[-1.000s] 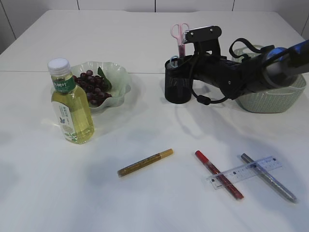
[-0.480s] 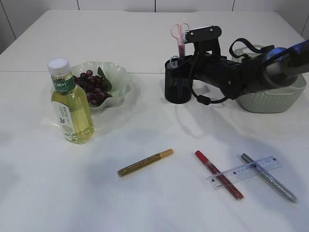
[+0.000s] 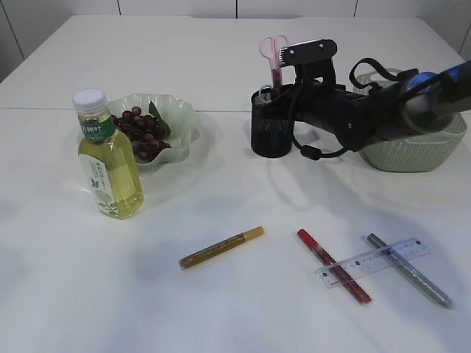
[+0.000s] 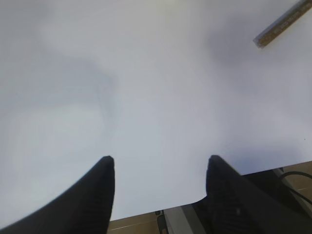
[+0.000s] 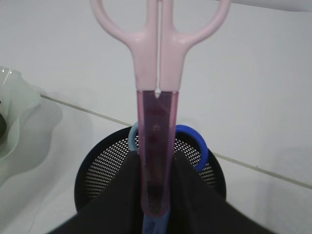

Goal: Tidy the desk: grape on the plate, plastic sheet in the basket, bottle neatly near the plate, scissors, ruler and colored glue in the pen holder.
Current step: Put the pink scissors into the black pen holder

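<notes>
Pink scissors in a purple sheath stand upright, handles up, over the black mesh pen holder. My right gripper is shut on the sheathed blades just above the holder's rim. Grapes lie on the green plate, and the bottle stands upright in front of it. The clear ruler lies across a red glue pen and a silver one; a gold one lies apart. My left gripper is open over bare table. No plastic sheet shows.
A pale green woven basket sits behind my right arm at the right. A blue ring-shaped handle sticks up inside the pen holder. The gold pen's end shows at the top right of the left wrist view.
</notes>
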### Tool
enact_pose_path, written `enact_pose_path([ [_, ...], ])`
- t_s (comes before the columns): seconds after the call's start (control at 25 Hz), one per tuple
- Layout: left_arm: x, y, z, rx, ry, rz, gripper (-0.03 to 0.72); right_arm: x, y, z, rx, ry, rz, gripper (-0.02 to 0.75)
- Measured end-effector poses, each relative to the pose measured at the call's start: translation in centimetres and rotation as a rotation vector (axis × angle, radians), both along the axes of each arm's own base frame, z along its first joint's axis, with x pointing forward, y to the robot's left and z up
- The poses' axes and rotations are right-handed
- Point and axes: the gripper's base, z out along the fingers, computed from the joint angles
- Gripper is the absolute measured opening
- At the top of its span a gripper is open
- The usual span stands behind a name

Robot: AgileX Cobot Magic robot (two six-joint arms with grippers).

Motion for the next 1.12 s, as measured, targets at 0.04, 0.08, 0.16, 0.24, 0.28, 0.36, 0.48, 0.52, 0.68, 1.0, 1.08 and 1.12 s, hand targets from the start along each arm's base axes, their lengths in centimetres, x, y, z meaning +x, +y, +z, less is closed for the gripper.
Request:
enact_pose_path([
  [0.04, 0.00, 0.00, 0.00, 0.000, 0.000, 0.000, 0.435, 0.00, 0.00, 0.00, -0.002, -0.001, 0.001, 0.147],
  [0.08, 0.00, 0.00, 0.00, 0.000, 0.000, 0.000, 0.435, 0.00, 0.00, 0.00, -0.005, -0.001, 0.002, 0.148],
  [0.16, 0.00, 0.00, 0.00, 0.000, 0.000, 0.000, 0.435, 0.00, 0.00, 0.00, -0.009, -0.003, 0.003, 0.151],
  [0.24, 0.00, 0.00, 0.00, 0.000, 0.000, 0.000, 0.435, 0.00, 0.00, 0.00, -0.012, -0.004, 0.004, 0.153],
  [0.28, 0.00, 0.00, 0.00, 0.000, 0.000, 0.000, 0.435, 0.00, 0.00, 0.00, -0.013, -0.004, 0.004, 0.154],
  [0.36, 0.00, 0.00, 0.00, 0.000, 0.000, 0.000, 0.435, 0.00, 0.00, 0.00, -0.015, -0.005, 0.005, 0.156],
  [0.48, 0.00, 0.00, 0.00, 0.000, 0.000, 0.000, 0.435, 0.00, 0.00, -0.07, -0.019, -0.004, 0.006, 0.157],
  [0.52, 0.00, 0.00, 0.00, 0.000, 0.000, 0.000, 0.435, 0.00, 0.00, -0.07, -0.020, -0.005, 0.007, 0.158],
  [0.68, 0.00, 0.00, 0.00, 0.000, 0.000, 0.000, 0.435, 0.00, 0.00, -0.12, -0.022, -0.003, 0.007, 0.162],
  [1.0, 0.00, 0.00, 0.00, 0.000, 0.000, 0.000, 0.435, 0.00, 0.00, -0.12, -0.022, -0.003, 0.007, 0.169],
  [1.08, 0.00, 0.00, 0.02, 0.000, -0.001, 0.000, 0.435, 0.00, 0.00, -0.12, -0.023, -0.003, 0.008, 0.171],
  [1.12, 0.00, 0.00, 0.02, 0.000, -0.001, 0.000, 0.435, 0.00, 0.00, -0.12, -0.024, -0.004, 0.008, 0.172],
])
